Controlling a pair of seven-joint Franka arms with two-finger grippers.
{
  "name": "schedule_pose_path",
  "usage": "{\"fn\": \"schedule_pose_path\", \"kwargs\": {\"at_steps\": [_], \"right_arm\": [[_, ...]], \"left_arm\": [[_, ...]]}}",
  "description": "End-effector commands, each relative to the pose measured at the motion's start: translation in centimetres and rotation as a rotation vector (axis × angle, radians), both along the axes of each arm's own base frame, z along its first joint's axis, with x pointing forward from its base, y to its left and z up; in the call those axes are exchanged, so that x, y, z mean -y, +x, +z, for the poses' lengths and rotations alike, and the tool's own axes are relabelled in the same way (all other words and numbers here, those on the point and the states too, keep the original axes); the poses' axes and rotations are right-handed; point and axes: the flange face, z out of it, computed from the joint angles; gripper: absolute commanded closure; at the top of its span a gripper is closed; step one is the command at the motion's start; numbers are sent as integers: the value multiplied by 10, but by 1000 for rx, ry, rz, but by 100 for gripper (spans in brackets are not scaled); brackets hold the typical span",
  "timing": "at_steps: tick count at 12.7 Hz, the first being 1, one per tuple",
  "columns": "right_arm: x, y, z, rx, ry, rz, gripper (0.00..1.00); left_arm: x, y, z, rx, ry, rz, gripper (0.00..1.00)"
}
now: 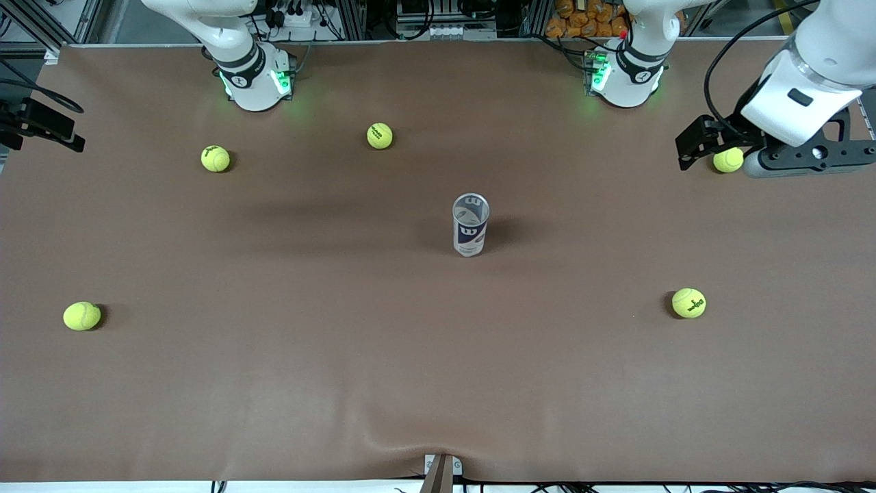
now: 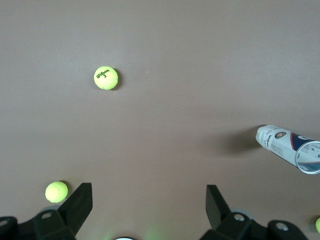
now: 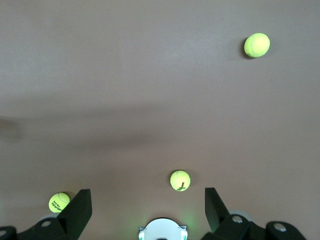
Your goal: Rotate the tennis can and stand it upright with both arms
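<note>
The tennis can stands upright in the middle of the table, silver rim up, white and navy label with the "W" logo facing the front camera. It also shows at the edge of the left wrist view. My left gripper is open and empty, held high over the left arm's end of the table above a tennis ball, well away from the can; its own view shows the fingers spread wide. My right gripper is open and empty, high above its base; only a black part shows in the front view.
Several yellow-green tennis balls lie scattered on the brown table: two near the right arm's base, one near the front camera at the right arm's end, two at the left arm's end. None touches the can.
</note>
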Motion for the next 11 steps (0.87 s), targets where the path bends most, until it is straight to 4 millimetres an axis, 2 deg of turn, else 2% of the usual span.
{"fn": "schedule_pose_path", "kwargs": {"at_steps": [1, 4, 6, 7, 8, 11], "right_arm": [[-2, 2, 5, 10, 13, -2, 0], [-6, 3, 6, 18, 12, 1, 0], [-2, 3, 6, 17, 10, -6, 0], [1, 3, 6, 18, 12, -9, 0], [0, 3, 6, 18, 12, -8, 0], [0, 3, 6, 18, 10, -8, 0]], "left_arm": [[-4, -5, 6, 25, -8, -14, 0], [-6, -3, 6, 28, 0, -15, 0], [-13, 0, 11, 39, 0, -2, 0], [-28, 8, 8, 35, -7, 18, 0], [-34, 12, 6, 30, -12, -2, 0], [-68, 13, 9, 28, -10, -14, 0]]}}
